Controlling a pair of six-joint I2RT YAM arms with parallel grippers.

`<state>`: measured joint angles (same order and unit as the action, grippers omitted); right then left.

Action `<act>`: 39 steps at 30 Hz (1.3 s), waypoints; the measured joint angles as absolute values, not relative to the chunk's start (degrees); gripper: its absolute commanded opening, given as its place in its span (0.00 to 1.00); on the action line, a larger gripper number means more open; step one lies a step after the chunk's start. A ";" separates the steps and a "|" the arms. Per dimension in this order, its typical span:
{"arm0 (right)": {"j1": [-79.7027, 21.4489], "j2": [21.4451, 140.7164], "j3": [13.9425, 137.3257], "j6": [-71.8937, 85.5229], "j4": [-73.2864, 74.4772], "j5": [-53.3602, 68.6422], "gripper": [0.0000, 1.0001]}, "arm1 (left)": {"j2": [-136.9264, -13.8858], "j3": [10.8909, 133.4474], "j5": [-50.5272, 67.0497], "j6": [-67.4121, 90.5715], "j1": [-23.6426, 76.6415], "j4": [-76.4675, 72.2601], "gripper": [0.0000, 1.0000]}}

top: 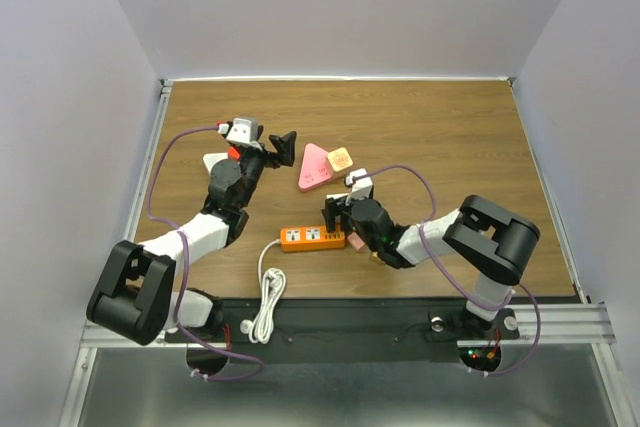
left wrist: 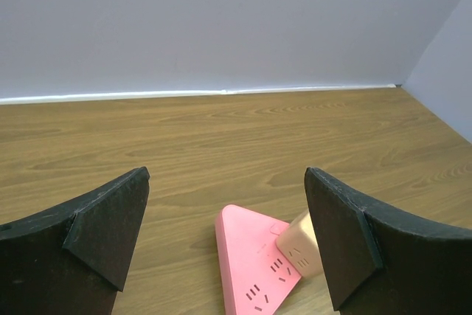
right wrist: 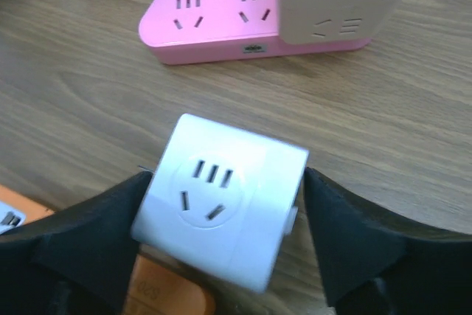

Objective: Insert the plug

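White cube plug (right wrist: 221, 208) lies a little tilted at the right end of the orange power strip (top: 312, 237), near the middle of the surface (top: 450, 127) and on the near side of the pink triangular strip (right wrist: 221, 27). The right tool (right wrist: 227, 176) has one finger to the left of it and one to the right, still open and just starting to close on the cube between them. The pins of the plug are not visible from this side. The left tool (left wrist: 225, 175) is wide and empty, hanging above the far left part of the surface, with the pink strip and a beige cube (left wrist: 302, 245) in front of it. I judge that the step in hand is the grasp of the plug; the insertion is not yet done. The next move calls for a firm grip, then bringing the cube level, its pins over the slots of a socket, and pressing straight down. Which strip is the target, I cannot tell.
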<state>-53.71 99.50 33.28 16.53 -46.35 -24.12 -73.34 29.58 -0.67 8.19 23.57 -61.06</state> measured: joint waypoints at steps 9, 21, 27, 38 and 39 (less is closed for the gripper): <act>-53.71 100.55 35.20 13.39 -45.67 -29.71 0.00 | -73.38 28.29 0.25 9.85 23.53 -61.69 0.97; -53.71 93.69 28.27 -6.24 -50.30 -18.33 0.00 | -80.86 22.61 21.02 21.17 23.81 -66.57 0.92; -53.71 86.39 24.36 -12.73 -52.99 -11.03 0.00 | -76.36 20.21 27.62 24.14 25.54 -69.32 0.93; -53.71 72.77 16.43 -20.71 -57.60 1.61 0.00 | -71.90 17.69 32.16 25.76 27.97 -70.41 0.93; -53.71 71.55 15.92 -21.28 -57.91 2.68 0.00 | -71.94 17.69 32.27 25.91 28.10 -70.41 0.93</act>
<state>-53.71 71.55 15.92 -21.28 -57.91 2.68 -71.94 17.69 32.27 25.91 28.10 -70.41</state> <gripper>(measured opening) 0.709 0.931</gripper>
